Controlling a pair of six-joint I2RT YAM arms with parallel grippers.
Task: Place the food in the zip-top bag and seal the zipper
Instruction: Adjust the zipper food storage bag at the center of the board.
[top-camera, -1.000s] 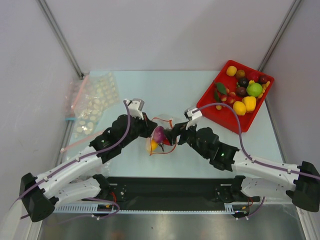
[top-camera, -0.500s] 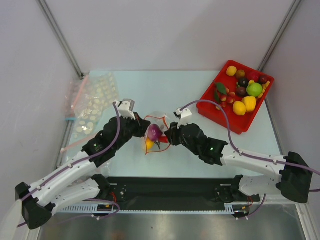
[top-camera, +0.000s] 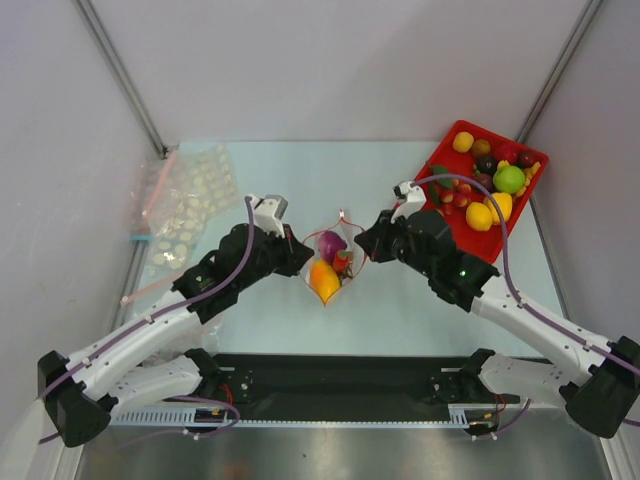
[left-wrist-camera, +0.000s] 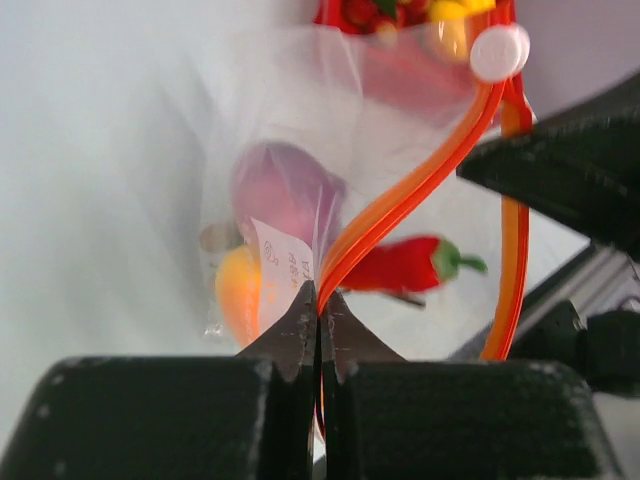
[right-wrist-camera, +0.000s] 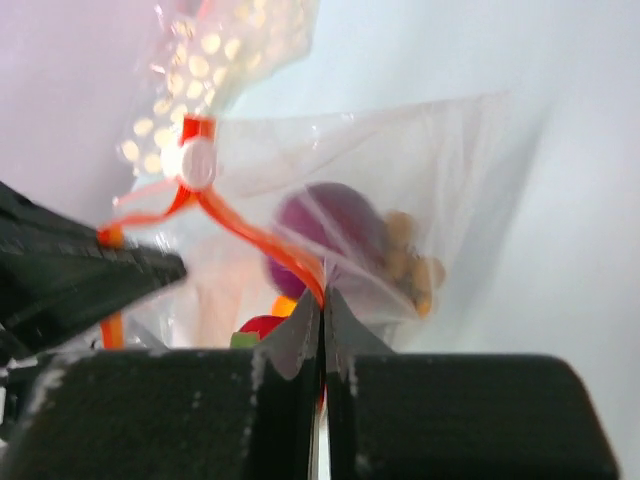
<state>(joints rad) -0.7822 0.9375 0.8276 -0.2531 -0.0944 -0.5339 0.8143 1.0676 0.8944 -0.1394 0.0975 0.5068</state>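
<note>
At the middle of the pale worktop (top-camera: 400, 310), the small clear plastic zip-top bag (top-camera: 330, 265) hangs lifted between the two arms, mouth upward. A second ago the right end effector (right-wrist-camera: 322, 305) stood parted beside the bag, which sagged in a crumple. Since then it has snapped closed on the thin red-orange zipper strip (left-wrist-camera: 511, 260), and the arms have drawn apart, so the bag is now spread out between them. The left end effector (left-wrist-camera: 320, 305) is clenched on the opposite side of the same strip, just as it was before.

Inside the bag I can make out a round purple toy fruit (left-wrist-camera: 285, 190), a red toy chili (left-wrist-camera: 405, 265), an orange toy fruit (top-camera: 323, 281) low down and a brown nut-like cluster (right-wrist-camera: 415, 262). A white slider tab (left-wrist-camera: 498, 52) sits on the strip at the far side of the mouth. The strip's two halves still run apart from each other, so the mouth looks open.

To my eye the loading is over, or close to it, and this two-sided hold is the set-up for sealing: the strip is held firmly enough at both sides to be pressed or zipped shut. More toy food lies in the red plastic tray (top-camera: 517, 208) at the far right, and the clear dotted bags (top-camera: 185, 205) sit at the far left, partly beneath the left arm.
</note>
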